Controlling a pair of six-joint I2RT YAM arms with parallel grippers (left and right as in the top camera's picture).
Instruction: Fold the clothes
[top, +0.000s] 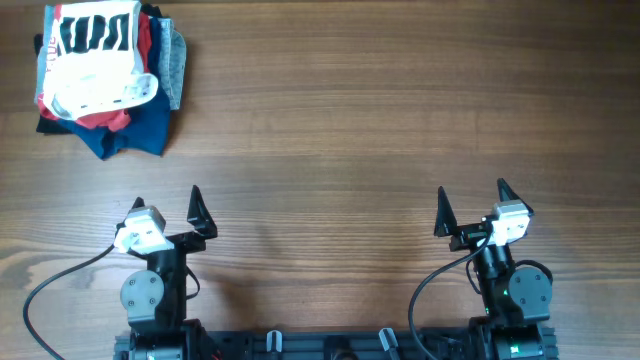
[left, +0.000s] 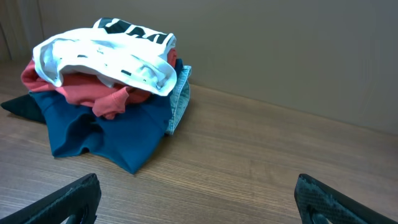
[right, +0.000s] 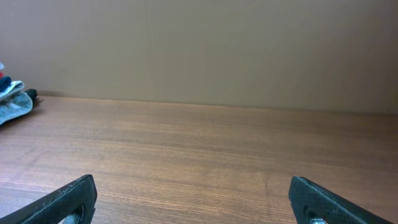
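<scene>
The table (top: 350, 130) is brown wood with long grain, and behind it my wrist cameras show a plain beige wall (right: 249, 50). My left pincer (top: 166, 200) and my right pincer (top: 472, 190) both stand wide open and hold nothing, near the front edge and well apart from each other. The white T-shirt (top: 95, 60) lies crumpled on top of a pile (left: 99, 124) in the far left corner, over a red T-shirt (top: 115, 120), a navy garment (top: 135, 138) and a grey garment (top: 177, 60). From my left wrist the pile is in full view past my fingers. Its black lettering (top: 95, 35) reads best from overhead. My right wrist catches only the pile's edge.
</scene>
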